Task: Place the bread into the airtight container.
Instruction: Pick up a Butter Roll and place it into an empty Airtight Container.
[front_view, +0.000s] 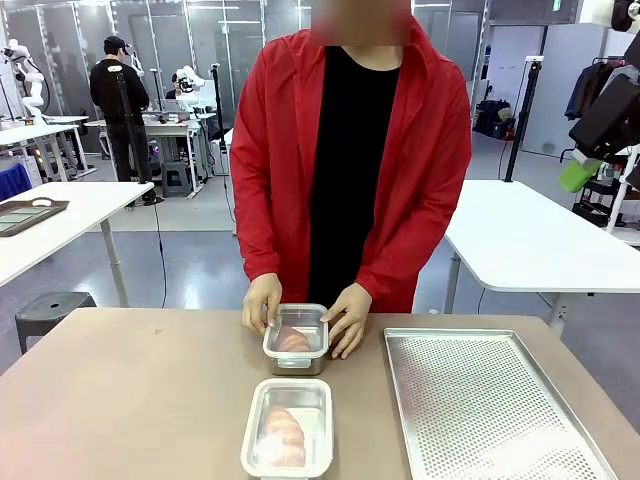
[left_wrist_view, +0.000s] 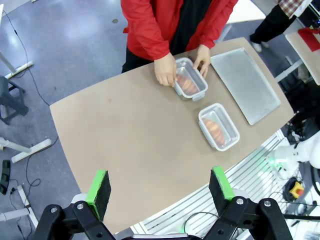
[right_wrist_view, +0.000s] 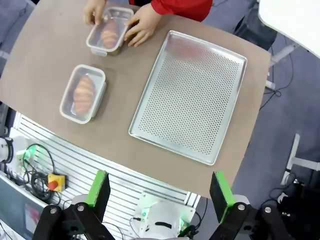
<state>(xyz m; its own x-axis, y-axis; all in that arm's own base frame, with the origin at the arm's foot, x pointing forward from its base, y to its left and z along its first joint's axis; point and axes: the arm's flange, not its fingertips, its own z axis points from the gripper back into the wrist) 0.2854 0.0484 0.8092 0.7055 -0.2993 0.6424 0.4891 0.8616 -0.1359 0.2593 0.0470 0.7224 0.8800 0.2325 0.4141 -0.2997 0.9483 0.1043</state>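
Observation:
Two clear airtight containers stand on the brown table, each with a piece of bread inside and a lid on. The far container (front_view: 296, 337) (left_wrist_view: 189, 79) (right_wrist_view: 109, 36) holds bread (front_view: 292, 340), and the person's hands (front_view: 260, 302) rest on both of its sides. The near container (front_view: 288, 427) (left_wrist_view: 218, 126) (right_wrist_view: 83, 93) holds a croissant-like bread (front_view: 282, 434) (right_wrist_view: 84, 91). My left gripper (left_wrist_view: 161, 189) hangs open high above the table, far from both. My right gripper (right_wrist_view: 160, 191) is open too, high over the table's near edge. A green pad (front_view: 578, 173) shows at the upper right.
An empty perforated metal tray (front_view: 490, 400) (right_wrist_view: 191, 95) (left_wrist_view: 245, 84) lies on the right half of the table. The person in a red jacket (front_view: 345, 150) stands at the far side. White tables and a stool (front_view: 50, 310) stand behind.

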